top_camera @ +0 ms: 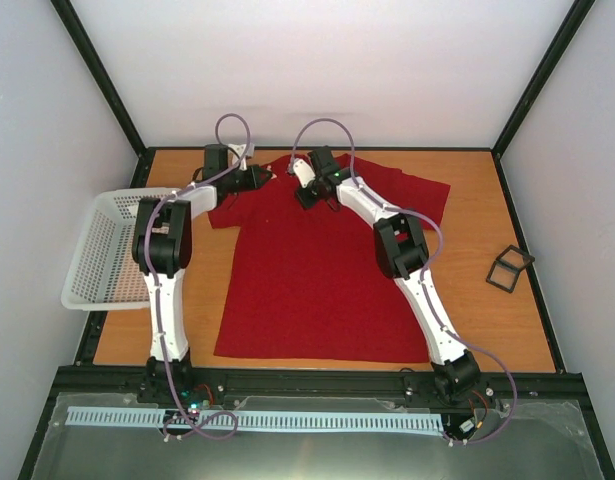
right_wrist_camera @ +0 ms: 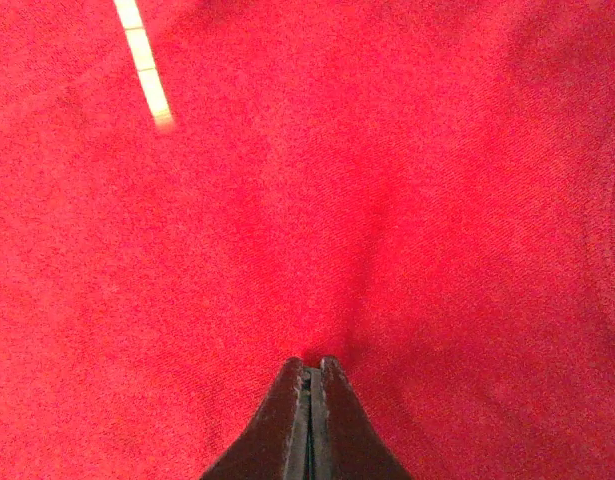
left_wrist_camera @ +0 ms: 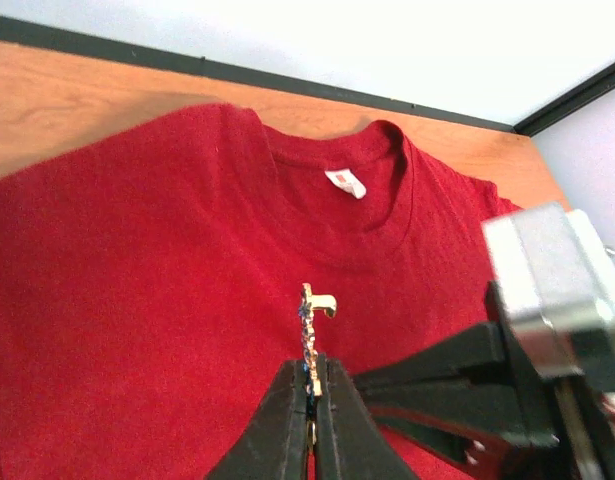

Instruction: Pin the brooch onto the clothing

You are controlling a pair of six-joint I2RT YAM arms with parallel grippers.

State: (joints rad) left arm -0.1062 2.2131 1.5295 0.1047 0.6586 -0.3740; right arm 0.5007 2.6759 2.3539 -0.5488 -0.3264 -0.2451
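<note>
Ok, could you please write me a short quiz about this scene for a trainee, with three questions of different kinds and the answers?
1. True or false: the left fingers are shut on the brooch.
2. Where does the white basket stand? A) beside the T-shirt, on the left arm's side; B) on top of the T-shirt; C) on the right arm's side.
3. What do the right fingers pinch?

Key: 1 true; 2 A; 3 a fold of the red T-shirt.
</note>
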